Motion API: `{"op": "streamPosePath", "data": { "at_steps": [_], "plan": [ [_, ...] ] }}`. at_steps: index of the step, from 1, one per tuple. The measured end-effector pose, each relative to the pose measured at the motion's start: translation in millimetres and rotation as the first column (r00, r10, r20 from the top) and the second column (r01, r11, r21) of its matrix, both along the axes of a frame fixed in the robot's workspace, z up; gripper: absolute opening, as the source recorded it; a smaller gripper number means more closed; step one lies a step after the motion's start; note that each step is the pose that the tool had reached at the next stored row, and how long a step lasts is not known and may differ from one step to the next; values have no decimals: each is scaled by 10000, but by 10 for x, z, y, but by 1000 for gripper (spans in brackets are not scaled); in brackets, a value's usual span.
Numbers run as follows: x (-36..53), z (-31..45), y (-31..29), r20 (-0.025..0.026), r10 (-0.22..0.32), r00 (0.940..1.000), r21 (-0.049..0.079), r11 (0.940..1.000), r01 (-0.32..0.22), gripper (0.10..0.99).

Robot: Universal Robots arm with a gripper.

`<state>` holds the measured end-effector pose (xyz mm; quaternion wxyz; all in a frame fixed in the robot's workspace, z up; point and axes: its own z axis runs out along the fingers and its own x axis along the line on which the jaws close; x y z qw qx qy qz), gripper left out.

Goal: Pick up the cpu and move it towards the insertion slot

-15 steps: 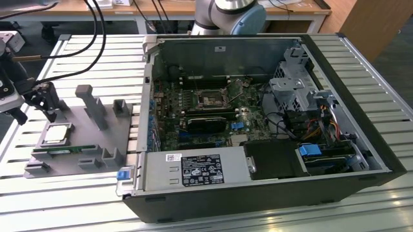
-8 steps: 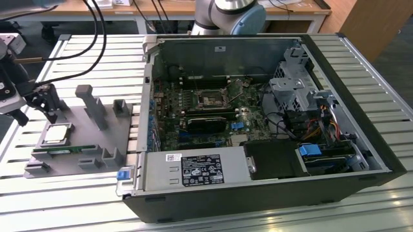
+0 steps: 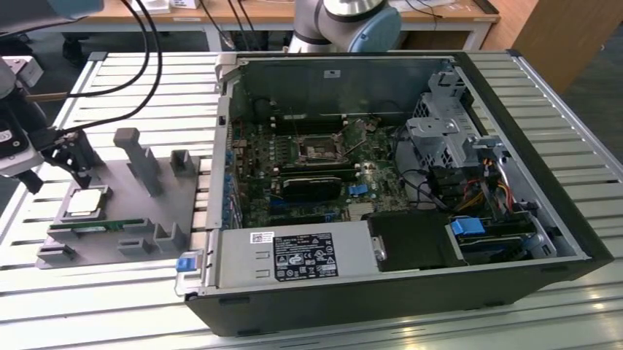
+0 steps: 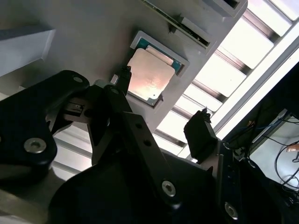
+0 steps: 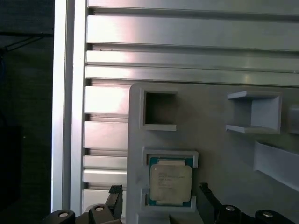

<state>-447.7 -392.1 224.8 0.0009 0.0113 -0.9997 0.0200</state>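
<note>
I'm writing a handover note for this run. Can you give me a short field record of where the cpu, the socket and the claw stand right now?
cpu: seated in its pocket on the grey holder tray, silvery top up
claw: open, one finger on either side of the cpu in both wrist views, holding nothing
insertion slot: on the board inside the open computer case, to the exterior view's right of the tray
memory stick: on the same tray, beside the cpu
</note>
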Motion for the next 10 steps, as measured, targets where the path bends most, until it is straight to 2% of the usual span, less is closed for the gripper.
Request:
{"op": "streamPosePath", "data": {
  "at_steps": [2,5,6,10],
  "plan": [
    [-1,-17,0,49,5,10000,-34,10000,-4,733],
    [0,-35,0,227,7,9997,-64,10000,-5,733],
    [1,-45,0,258,9,9997,-65,10000,-7,733],
    [10,-68,1,260,9,9997,-67,10000,-7,733]
  ]
}}
